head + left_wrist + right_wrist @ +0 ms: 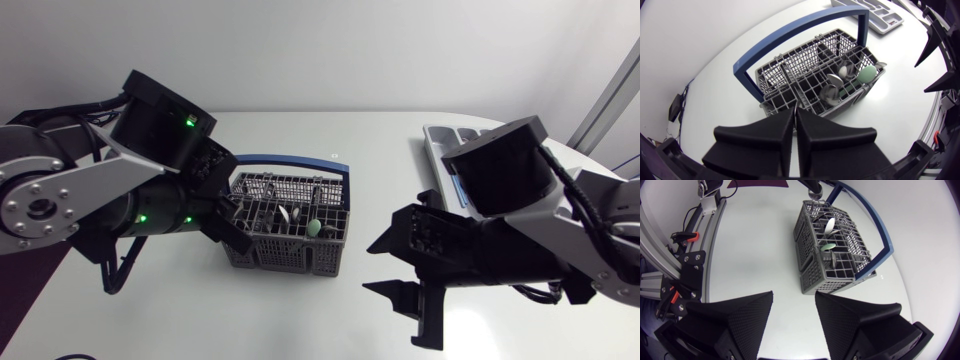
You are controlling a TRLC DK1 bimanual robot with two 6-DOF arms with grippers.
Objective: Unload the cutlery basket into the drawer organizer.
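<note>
The grey wire cutlery basket (300, 255) with a blue handle (290, 160) stands mid-table. Upright in it are silver spoons (830, 93) and a green-headed piece (867, 75). My left gripper (238, 222) hangs over the basket's left end. In the left wrist view the left gripper (796, 115) is shut on a thin cutlery handle that shows only as a sliver. My right gripper (382, 268) hovers open to the right of the basket, holding nothing, and the right wrist view shows its fingers (794, 300) spread. The grey drawer organizer (438, 135) lies at the back right, partly hidden by my right arm.
Bare white table lies in front of the basket and between it and my right gripper. The organizer (875, 12) is beyond the basket's far side in the left wrist view. An aluminium frame (695, 255) runs along the table's edge.
</note>
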